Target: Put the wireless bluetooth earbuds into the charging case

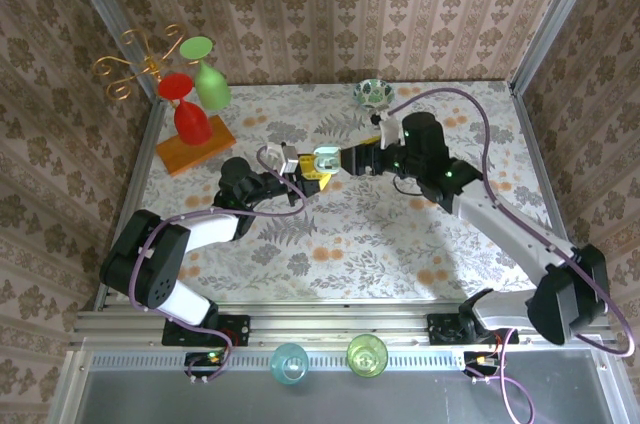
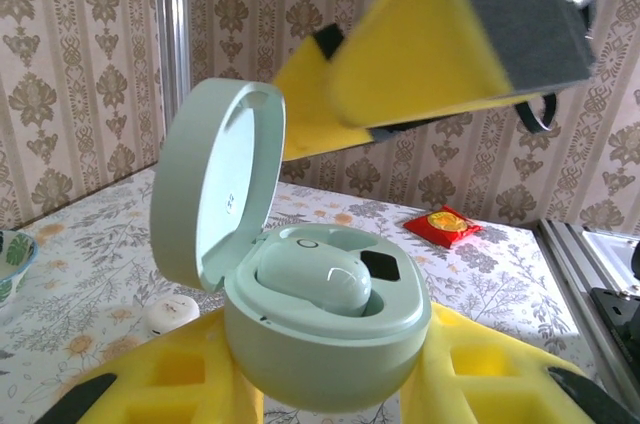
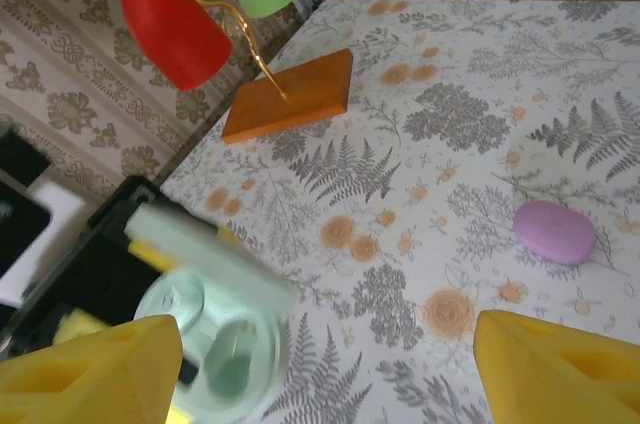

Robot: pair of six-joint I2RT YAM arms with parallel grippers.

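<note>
My left gripper point(image 2: 330, 384) is shut on a mint-green charging case point(image 2: 325, 344), gripped low between the yellow pads. Its lid point(image 2: 215, 184) stands open to the back. One mint earbud point(image 2: 315, 282) sits in a well. The well beside it point(image 2: 380, 266) shows dark and empty. In the top view the case point(image 1: 326, 159) is held above the table's middle by the left gripper point(image 1: 305, 174). The right gripper point(image 1: 352, 158) hovers just right of it, and one of its yellow fingers point(image 2: 420, 44) hangs over the case. In the right wrist view the right gripper point(image 3: 325, 369) is open with nothing between its fingers, and the case point(image 3: 215, 344) lies blurred by the left finger.
A lilac pebble-like case point(image 3: 555, 232) lies on the floral table. A small white rounded object point(image 2: 172, 312) and a red packet point(image 2: 443, 224) also lie there. A glass rack on a wooden base point(image 1: 195, 149) stands at the back left, and a patterned bowl point(image 1: 372, 93) at the back.
</note>
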